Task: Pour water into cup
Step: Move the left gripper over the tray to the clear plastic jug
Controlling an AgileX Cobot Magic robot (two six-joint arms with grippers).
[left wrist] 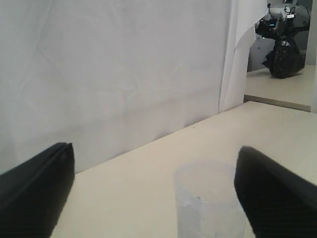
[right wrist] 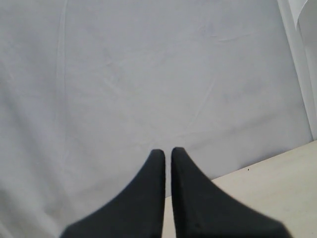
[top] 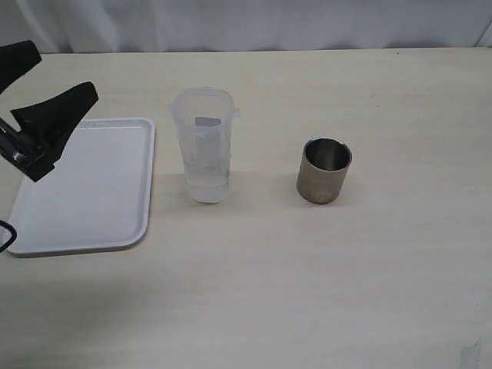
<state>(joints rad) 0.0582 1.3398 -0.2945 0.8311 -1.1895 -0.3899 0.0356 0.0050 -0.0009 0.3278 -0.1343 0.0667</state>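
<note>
Hovering over the far corner of a white tray [top: 84, 192], your left pincer [top: 66, 71] has its two black fingers spread wide apart and grips nothing. The tray lies flat on the left of the pale wooden tabletop [top: 307, 292], with nothing on it.

Just to the right of the tray stands a tall translucent plastic beaker [top: 204, 146], upright near the middle of the tabletop and clear of the pincer. The water [top: 209, 187] is clear and reaches well above the beaker's bottom. Further right, with a gap of bare tabletop between them, you see the cup [top: 324, 171], a short brushed-steel cylinder without a handle. It stands upright with its mouth open to the camera and its inside shining; whether any liquid is in it cannot be told.

From your left wrist camera, the same pincer [left wrist: 153, 148] frames the scene with one dark finger on each side. The beaker's rim [left wrist: 208, 198] shows blurred between them, nearer one finger than the other. Behind it, a white curtain [left wrist: 114, 74] runs along the tabletop's far edge.

Your right pincer [right wrist: 167, 151] does not appear in the exterior view. Its own wrist camera shows the two black fingers pressed together with only a thin seam between them and nothing caught there. It points at the white curtain [right wrist: 148, 74], with a strip of tabletop visible at one corner.
</note>
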